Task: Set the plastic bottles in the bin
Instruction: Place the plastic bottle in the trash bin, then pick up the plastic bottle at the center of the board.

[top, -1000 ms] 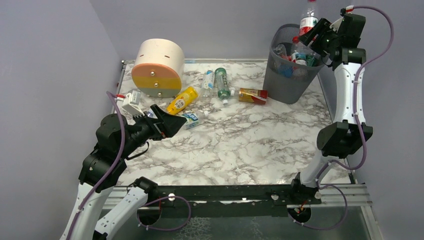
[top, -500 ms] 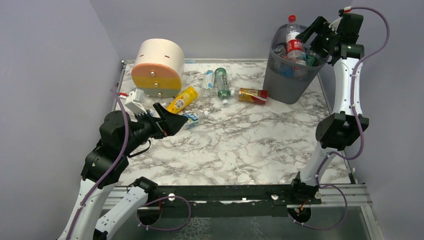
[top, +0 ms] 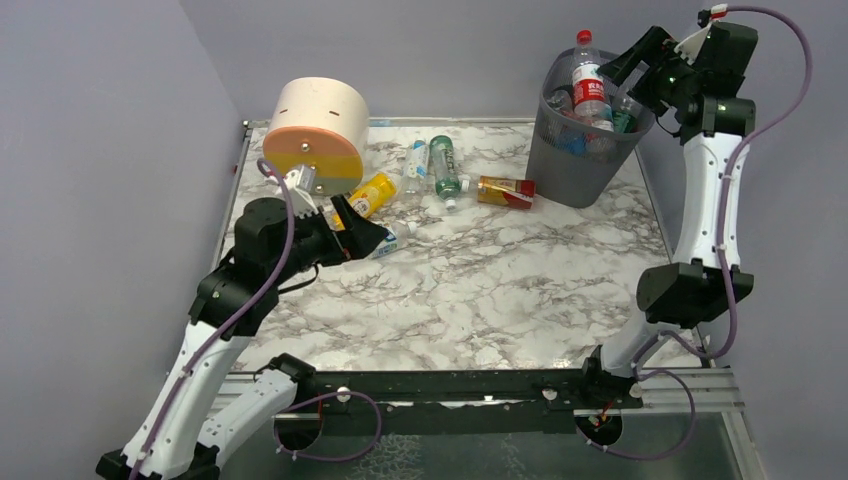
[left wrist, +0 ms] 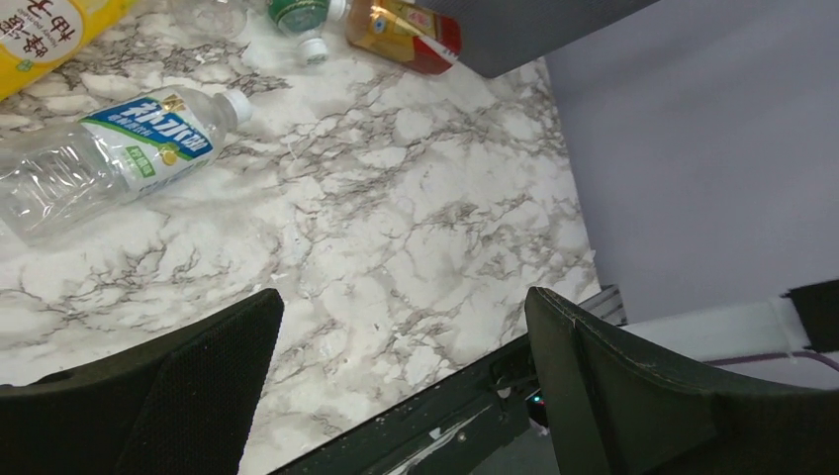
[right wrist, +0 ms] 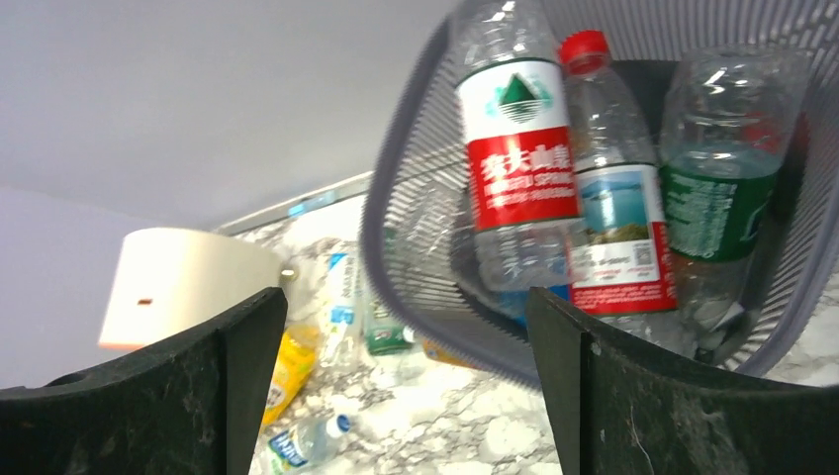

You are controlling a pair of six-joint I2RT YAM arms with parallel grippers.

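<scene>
The dark mesh bin [top: 585,150] stands at the back right with several plastic bottles inside. A red-labelled clear bottle [top: 588,85] stands upright in it, free of my right gripper [top: 625,70], which hangs open just right of the rim. In the right wrist view that bottle [right wrist: 519,158] leans beside two more inside the bin [right wrist: 396,208]. My left gripper [top: 365,230] is open and empty above a clear blue-labelled bottle [left wrist: 119,158]. A yellow bottle [top: 368,195], a clear one [top: 415,160], a green one [top: 443,165] and an orange one [top: 505,190] lie on the table.
A round beige, orange and yellow drawer unit [top: 315,135] stands at the back left, close to the yellow bottle. Grey walls close in the left, back and right sides. The black front rail [left wrist: 445,416] runs along the near table edge.
My right gripper opened and let go of the red-labelled bottle, which dropped upright into the bin; that arm drew back to the right. My left arm moved forward toward the loose bottles.
</scene>
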